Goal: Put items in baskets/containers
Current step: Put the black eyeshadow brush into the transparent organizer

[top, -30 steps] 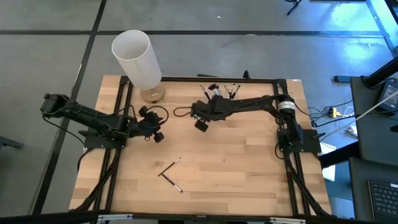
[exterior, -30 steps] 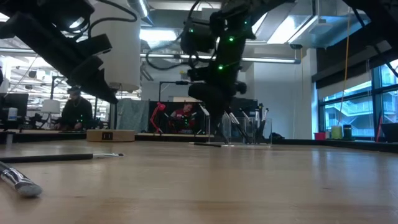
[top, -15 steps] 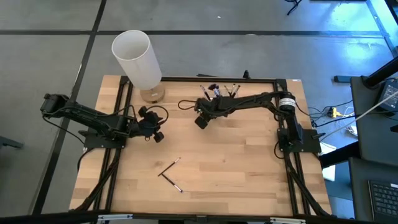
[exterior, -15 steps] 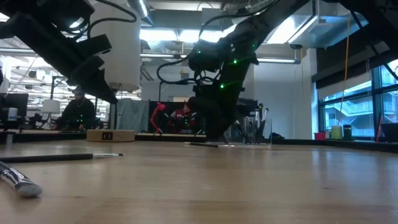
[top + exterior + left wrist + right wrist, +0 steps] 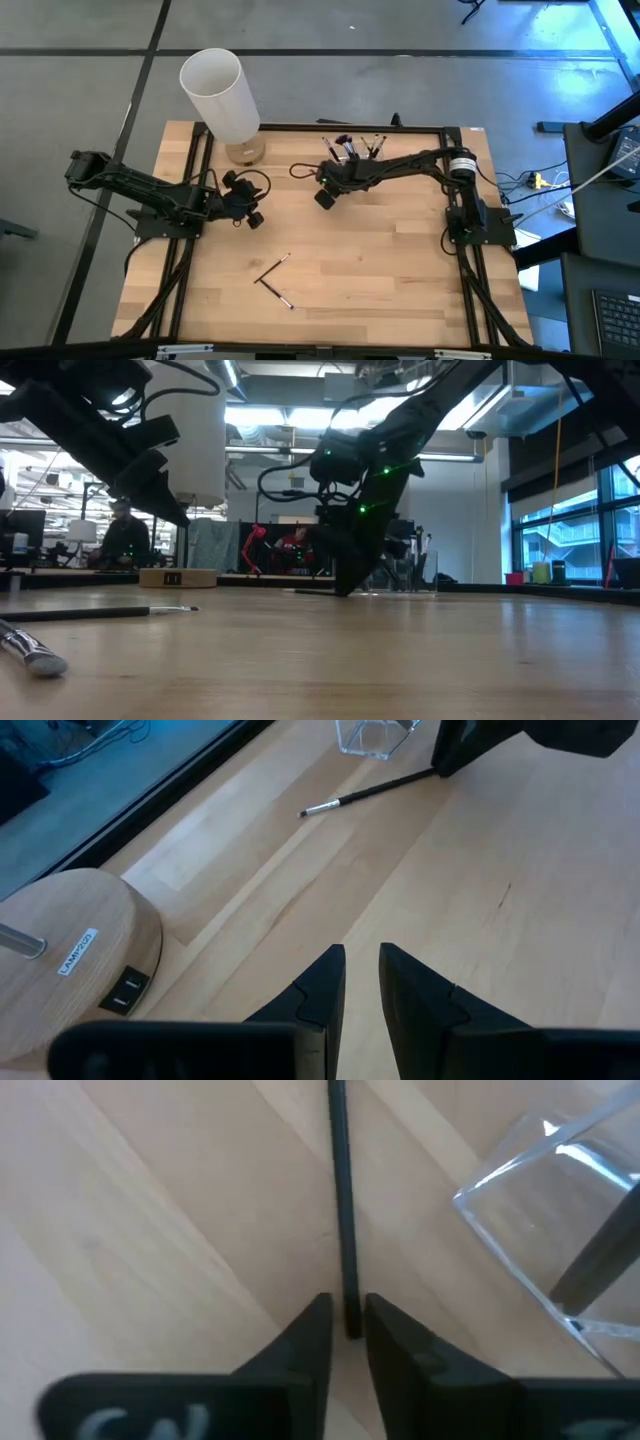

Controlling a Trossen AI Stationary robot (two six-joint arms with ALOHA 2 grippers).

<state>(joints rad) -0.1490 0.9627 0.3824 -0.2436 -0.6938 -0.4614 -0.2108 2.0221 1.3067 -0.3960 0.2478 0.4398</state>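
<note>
brush on desk [image 5: 343,1210]: thin black handle, lay flat, one end between the right tool's [image 5: 347,1330] fingertips | clear organizer [image 5: 560,1230]: upright, just beside that tool, several brushes [image 5: 350,146] standing in it | two brushes [image 5: 273,279]: flat on the desk, touching in a V, well apart from both tools

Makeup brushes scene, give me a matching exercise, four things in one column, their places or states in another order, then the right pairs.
Things:
1. right gripper
2. left gripper
3. clear organizer
4. two crossed brushes

Places or states:
A. lying on the front of the table, away from both arms
B. at the back edge, brushes standing in it
C. closing around a black brush handle lying beside the organizer
D. waiting near the round wooden base, holding nothing

Pairs: 1-C, 2-D, 3-B, 4-A
</note>
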